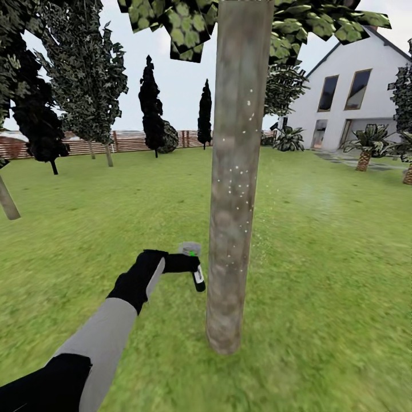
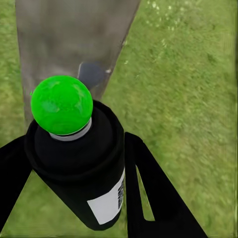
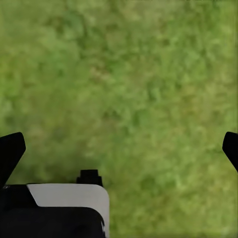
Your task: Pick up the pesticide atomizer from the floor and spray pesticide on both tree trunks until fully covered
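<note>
Nearest the head camera is the left arm (image 1: 97, 343), grey sleeve and black joints, reaching forward over the lawn (image 1: 332, 274). Its left gripper (image 1: 191, 269) is clamped on the pesticide atomizer (image 1: 196, 274), a small black bottle with a pale head and a green dot on top, held just beside the tree trunk (image 1: 234, 189). The trunk stands straight ahead of the fingers, mottled grey-brown, speckled with tiny white specks of pesticide (image 1: 236, 171); a faint scatter of specks also hangs over the grass past the trunk. Leaves of the canopy (image 1: 183, 23) spread above. Well beyond the fingers are dark cypresses (image 1: 151, 103), a brown slatted fence (image 1: 114, 142), a white house (image 1: 355, 97) and a short palm (image 1: 366, 146).

In the left wrist view the atomizer (image 2: 84, 168) sits between the two black fingers (image 2: 148, 193), which press against its sides. A bright green ball (image 2: 62, 104) caps it, and a white label shows on its side. Straight beyond the fingertips is the trunk (image 2: 64, 44), close, with grass to either side.

In the right wrist view the right gripper (image 3: 119, 148) hangs over bare grass (image 3: 129, 84). Its two black fingertips (image 3: 11, 148) stand far apart at the frame's edges, released and holding nothing.
</note>
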